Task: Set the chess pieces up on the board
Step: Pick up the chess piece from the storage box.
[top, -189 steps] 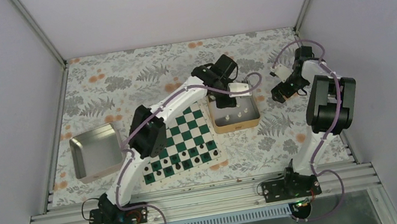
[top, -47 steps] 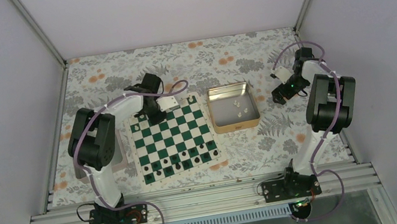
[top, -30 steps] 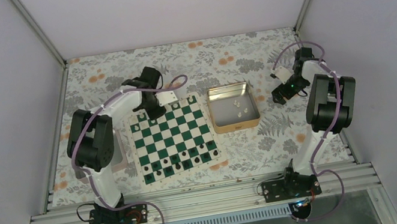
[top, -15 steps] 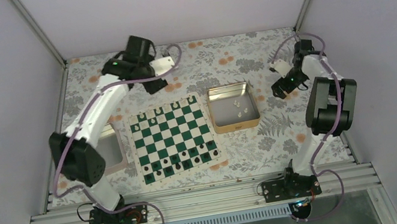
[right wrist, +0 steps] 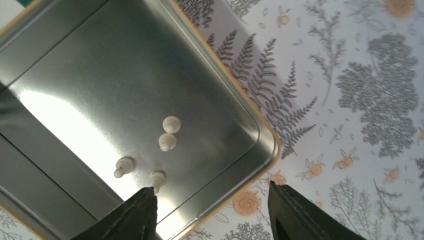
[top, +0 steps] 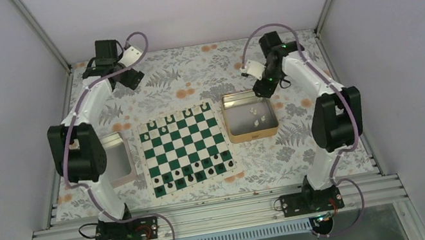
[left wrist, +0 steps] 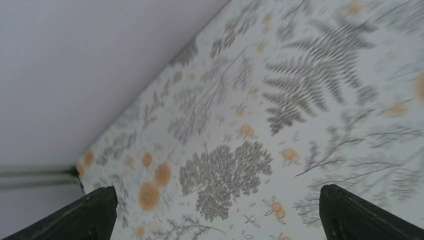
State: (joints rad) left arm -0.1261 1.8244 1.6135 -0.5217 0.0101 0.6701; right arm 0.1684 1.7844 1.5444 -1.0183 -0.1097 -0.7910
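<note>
Our left hand (left wrist: 216,190) hangs wide open and empty over the floral tabletop's (left wrist: 300,100) far left corner. Our right hand (right wrist: 210,189), fingers apart and empty, hovers above the tan tin (right wrist: 90,65) holding four white chess pieces (right wrist: 167,134), just beside the board (top: 185,147).

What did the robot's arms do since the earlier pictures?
The left end effector left the tin, visited the board's far-left corner, then swung off to the table's far-left corner, open and empty. The right end effector swung in over the tin's white pieces. Board, tin and black pieces stayed put.
</note>
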